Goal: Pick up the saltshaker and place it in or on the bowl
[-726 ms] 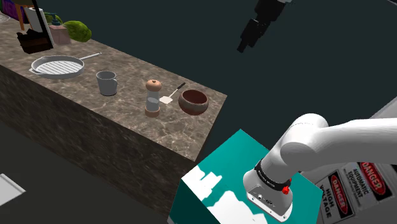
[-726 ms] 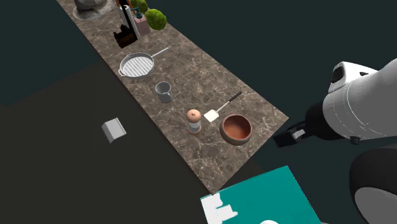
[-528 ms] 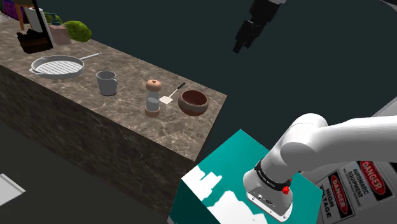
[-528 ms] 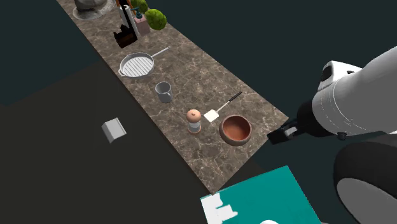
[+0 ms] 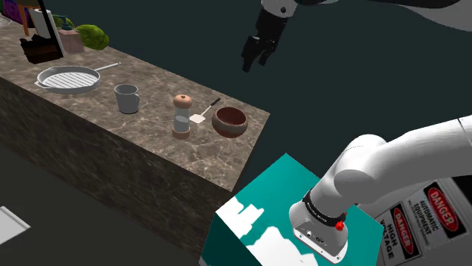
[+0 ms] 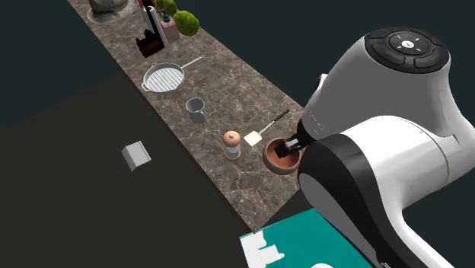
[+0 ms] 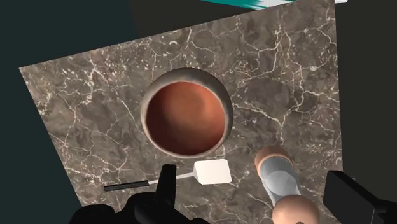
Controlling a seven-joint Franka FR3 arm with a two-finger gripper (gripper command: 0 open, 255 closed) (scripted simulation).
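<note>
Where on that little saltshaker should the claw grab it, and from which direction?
The saltshaker's narrow pale middle, between the rounded brown cap and the base. It stands upright on the counter, so coming down from above with the open gripper straddling it looks best; the spatula lies close by.

In the second exterior view, one side of the bowl [image 6: 275,158] and the bench [image 6: 228,84] corner beside it are covered by the arm [image 6: 380,152]. In the wrist view, the saltshaker [image 7: 280,181] is cut off at one end by the picture's edge. Part of the spatula [image 7: 212,172] handle is hidden behind a finger [image 7: 167,184] of the end effector [image 7: 253,181].
</note>
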